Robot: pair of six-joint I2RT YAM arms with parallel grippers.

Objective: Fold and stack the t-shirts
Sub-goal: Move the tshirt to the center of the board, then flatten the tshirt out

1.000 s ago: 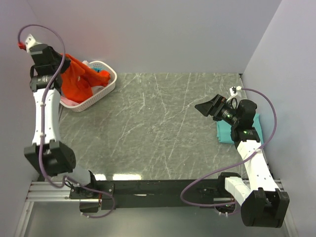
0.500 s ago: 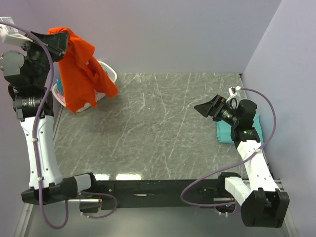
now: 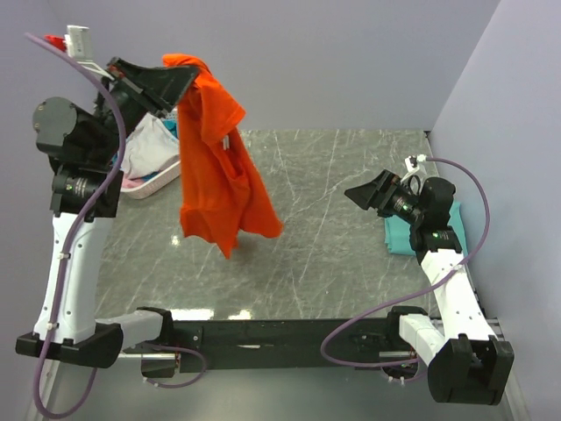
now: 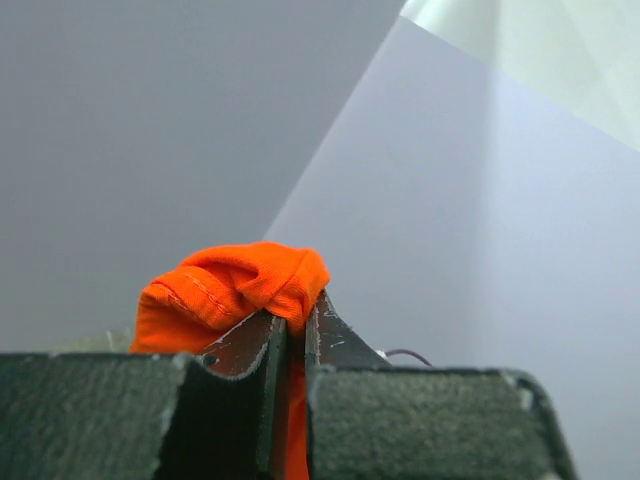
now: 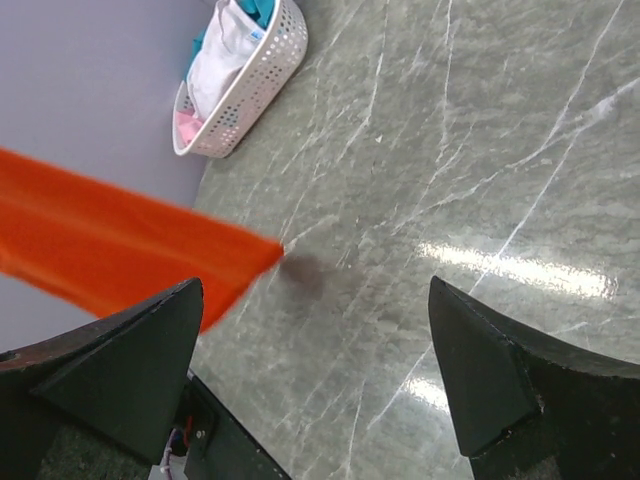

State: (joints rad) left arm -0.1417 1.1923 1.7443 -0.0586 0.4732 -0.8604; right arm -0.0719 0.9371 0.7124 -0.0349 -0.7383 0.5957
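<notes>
A large orange t-shirt (image 3: 219, 167) hangs in the air over the left part of the table, its lower hem just above the surface. My left gripper (image 3: 180, 79) is shut on its top edge. In the left wrist view the jaws (image 4: 296, 318) pinch a bunched orange fold (image 4: 235, 285). My right gripper (image 3: 368, 189) stands open at the right, above the table, with nothing between its fingers (image 5: 316, 285). The orange t-shirt's lower end (image 5: 110, 245) shows in the right wrist view. A folded teal t-shirt (image 3: 399, 235) lies at the table's right edge, partly hidden by the right arm.
A white perforated basket (image 3: 162, 180) sits at the back left, behind the left arm, holding white (image 5: 225, 60), pink (image 5: 188, 122) and teal (image 5: 262, 10) garments. The grey marble table (image 3: 333, 228) is walled at the back and on both sides.
The left arm lifted the orange t-shirt out of the basket and swung it right, out over the table. The right arm stayed still.
</notes>
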